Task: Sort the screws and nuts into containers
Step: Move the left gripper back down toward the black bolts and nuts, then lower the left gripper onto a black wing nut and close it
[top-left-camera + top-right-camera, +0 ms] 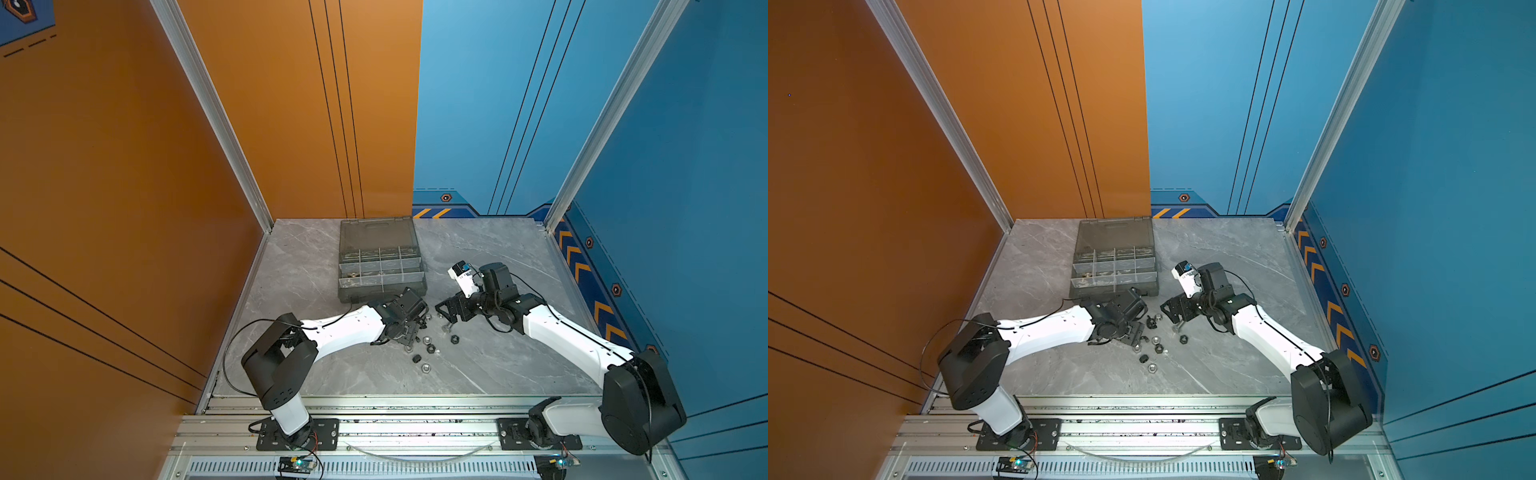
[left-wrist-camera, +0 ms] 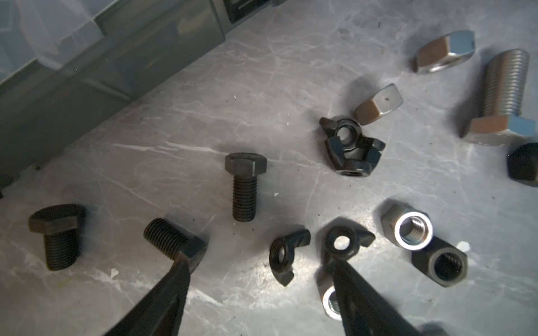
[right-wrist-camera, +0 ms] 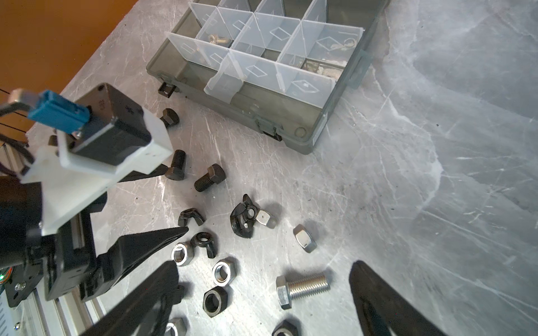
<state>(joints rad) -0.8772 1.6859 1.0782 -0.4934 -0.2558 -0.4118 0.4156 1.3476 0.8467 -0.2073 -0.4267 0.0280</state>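
Observation:
Loose screws and nuts lie on the grey table in front of the open organiser case (image 1: 382,266) (image 1: 1115,266), whose containers (image 3: 262,43) have translucent dividers. My left gripper (image 2: 259,267) (image 1: 409,336) hangs open low over the pile. A black wing nut (image 2: 286,253) lies between its fingers, and one fingertip (image 2: 182,261) touches a black bolt (image 2: 174,241). Two more black bolts (image 2: 244,186) (image 2: 56,235) lie nearby. My right gripper (image 3: 265,270) (image 1: 446,313) is open above the silver bolt (image 3: 302,286), gripping nothing. Silver (image 3: 222,272) and black hex nuts (image 3: 215,301) lie around it.
The case's smoky lid (image 1: 376,232) lies open toward the back wall. One compartment holds a brass-coloured piece (image 3: 217,39). Orange wall on the left, blue wall on the right, and an aluminium rail (image 1: 395,415) along the table's front edge.

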